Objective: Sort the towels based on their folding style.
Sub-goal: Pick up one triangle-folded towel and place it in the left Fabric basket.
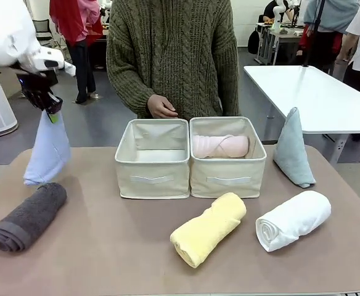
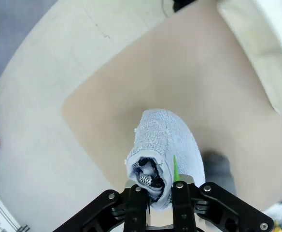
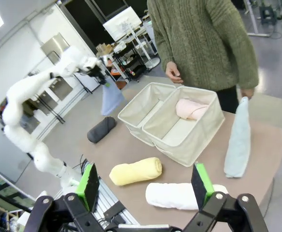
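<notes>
My left gripper (image 1: pixel 52 113) is shut on the tip of the pale blue cone towel (image 1: pixel 47 151), which hangs above the table's left side; the left wrist view shows the fingers pinching that towel (image 2: pixel 166 145). Below it lies the dark grey roll (image 1: pixel 28 216). The pink roll (image 1: pixel 220 146) lies in the right bin (image 1: pixel 228 179). The yellow roll (image 1: pixel 208 228) and white roll (image 1: pixel 293 219) lie in front of the bins. The grey-green cone (image 1: pixel 292 149) stands upright at the right. My right gripper (image 3: pixel 145 186) is open and holds nothing, looking down on the table from a distance.
The left bin (image 1: pixel 151 177) holds nothing. A person in a green sweater stands behind the bins, one hand (image 1: pixel 161 108) just above the left bin's far rim. A white table (image 1: pixel 315 92) stands at the back right.
</notes>
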Controlling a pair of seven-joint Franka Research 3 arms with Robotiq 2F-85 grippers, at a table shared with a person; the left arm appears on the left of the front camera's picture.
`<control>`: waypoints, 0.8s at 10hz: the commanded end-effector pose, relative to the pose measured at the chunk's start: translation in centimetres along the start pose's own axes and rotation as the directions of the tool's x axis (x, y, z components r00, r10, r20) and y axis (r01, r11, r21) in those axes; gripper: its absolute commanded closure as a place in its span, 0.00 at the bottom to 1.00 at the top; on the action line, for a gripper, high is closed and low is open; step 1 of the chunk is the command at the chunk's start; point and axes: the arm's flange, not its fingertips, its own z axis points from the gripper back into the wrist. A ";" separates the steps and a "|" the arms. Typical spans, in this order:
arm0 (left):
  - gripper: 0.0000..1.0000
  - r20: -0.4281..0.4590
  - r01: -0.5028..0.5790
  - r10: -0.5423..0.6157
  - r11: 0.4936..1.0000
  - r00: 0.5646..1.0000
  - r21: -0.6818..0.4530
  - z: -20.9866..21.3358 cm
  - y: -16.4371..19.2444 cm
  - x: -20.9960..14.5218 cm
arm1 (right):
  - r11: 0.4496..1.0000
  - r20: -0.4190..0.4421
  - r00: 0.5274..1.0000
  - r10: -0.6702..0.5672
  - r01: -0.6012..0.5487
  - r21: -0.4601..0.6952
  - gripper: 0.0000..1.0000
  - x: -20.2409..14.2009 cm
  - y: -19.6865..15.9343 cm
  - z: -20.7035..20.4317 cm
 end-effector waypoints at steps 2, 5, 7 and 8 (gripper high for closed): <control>1.00 -0.006 0.183 -0.183 0.983 0.983 -0.015 9.9 -4.0 -8.3 | 1.000 0.024 1.000 0.016 -0.017 0.020 0.00 0.2 -0.1 0.1; 1.00 0.002 0.138 -0.139 0.989 0.990 -0.056 10.9 -5.4 -13.9 | 1.000 0.024 1.000 0.016 -0.017 0.020 0.00 0.2 -0.1 0.1; 0.85 -0.029 0.197 -0.199 0.979 0.980 -0.050 12.3 -5.8 -12.8 | 1.000 0.024 1.000 0.016 -0.017 0.020 0.00 0.2 -0.1 0.1; 0.85 0.018 0.275 -0.275 0.961 0.961 -0.030 12.5 -7.3 -12.2 | 1.000 0.024 1.000 0.016 -0.017 0.020 0.00 0.2 -0.1 0.1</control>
